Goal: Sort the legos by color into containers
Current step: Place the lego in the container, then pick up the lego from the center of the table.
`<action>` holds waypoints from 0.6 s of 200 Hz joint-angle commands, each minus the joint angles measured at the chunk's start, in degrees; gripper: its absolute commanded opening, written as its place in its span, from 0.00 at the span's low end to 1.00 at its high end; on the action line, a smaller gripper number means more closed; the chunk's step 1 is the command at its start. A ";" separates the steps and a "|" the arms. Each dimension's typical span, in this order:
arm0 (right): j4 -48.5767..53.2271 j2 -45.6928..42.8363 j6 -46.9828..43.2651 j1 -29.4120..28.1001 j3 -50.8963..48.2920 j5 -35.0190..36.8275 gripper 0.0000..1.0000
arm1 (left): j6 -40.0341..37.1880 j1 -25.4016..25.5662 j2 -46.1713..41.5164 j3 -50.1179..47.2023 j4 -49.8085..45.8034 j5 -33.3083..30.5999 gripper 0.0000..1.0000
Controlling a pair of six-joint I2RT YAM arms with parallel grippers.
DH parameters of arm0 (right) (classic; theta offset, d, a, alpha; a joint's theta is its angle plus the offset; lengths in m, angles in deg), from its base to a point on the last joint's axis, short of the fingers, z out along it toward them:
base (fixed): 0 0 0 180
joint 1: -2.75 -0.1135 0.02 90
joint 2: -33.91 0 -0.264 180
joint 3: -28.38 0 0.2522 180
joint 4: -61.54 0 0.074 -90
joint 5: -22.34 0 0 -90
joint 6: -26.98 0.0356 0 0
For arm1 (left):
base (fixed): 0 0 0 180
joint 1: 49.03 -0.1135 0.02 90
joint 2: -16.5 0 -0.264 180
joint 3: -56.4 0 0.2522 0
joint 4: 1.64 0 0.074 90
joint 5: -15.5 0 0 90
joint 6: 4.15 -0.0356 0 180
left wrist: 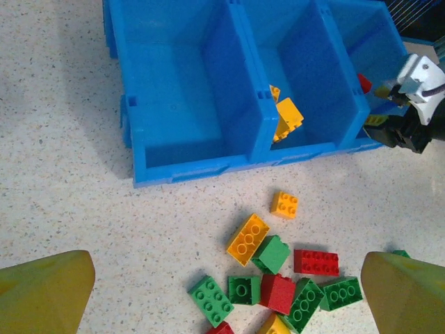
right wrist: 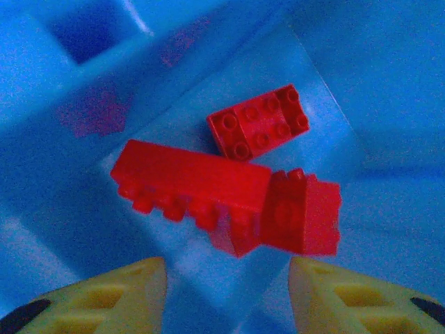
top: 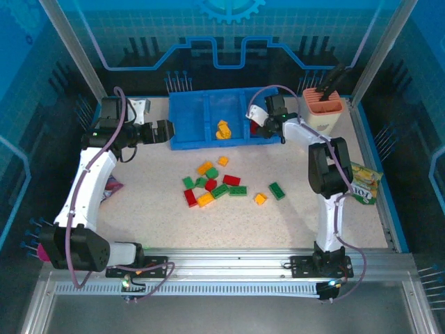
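Worktop [top: 160, 209]: speckled cream surface with a blue rim, boxed in by translucent blue panels [top: 42, 62] on pale metal posts. You have a ribbed aluminium rail [top: 229, 268] along the near edge carrying both arm bases. The blue tray [top: 186, 111] sits at the far middle, long side toward you, three compartments side by side. The middle compartment holds yellow-orange legos [top: 222, 129]. The right compartment holds three red bricks [right wrist: 191, 184], touching one another, one studs-up and one long brick on its side. The loose legos [top: 212, 184] lie in a mixed red, green and orange cluster at the centre of the worktop, apart from the tray, with a green brick [top: 277, 190] and a small orange one [top: 260, 198] off to the right. Right jaws: over the right compartment, pointing down, yellow fingertips [right wrist: 104, 296] parted, the red bricks lying below the gap, nothing pinched. Left jaws: spread wide, fingertips [left wrist: 49, 289] at either side of the wrist view, nothing between them, held just beside the tray's left end wall. Around you: a cream holder with an orange top [top: 322, 104] at the far right corner, a dark object standing in it, close to the right wrist. A green-and-yellow snack packet [top: 365, 182] lies against the right rim beside the right arm [top: 327, 167], and another packet [top: 111, 186] lies partly under the left arm [top: 87, 188]. The right wrist crosses above the tray's right end.
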State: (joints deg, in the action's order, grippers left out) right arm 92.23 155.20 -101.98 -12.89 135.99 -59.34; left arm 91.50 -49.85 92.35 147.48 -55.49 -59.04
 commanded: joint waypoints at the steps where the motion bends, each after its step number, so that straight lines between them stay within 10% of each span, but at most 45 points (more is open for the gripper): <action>1: -1.61 -6.07 4.20 -0.11 -2.33 2.30 0.50 | 1.11 -0.76 -0.44 -0.23 1.23 1.88 0.99; 55: 15.57 -13.64 21.76 -4.07 2.17 16.63 0.61 | 0.99 -0.85 0.08 -0.28 0.98 1.96 0.99; 120: 32.82 -27.15 47.92 -6.62 -15.77 -6.72 0.64 | 1.24 -0.85 0.00 -0.32 1.13 2.37 0.99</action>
State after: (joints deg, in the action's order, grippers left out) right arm 116.86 131.99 -68.30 -17.11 127.81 -56.52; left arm 91.94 -50.00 92.35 147.46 -55.38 -58.25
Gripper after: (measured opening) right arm 0.637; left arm 0.994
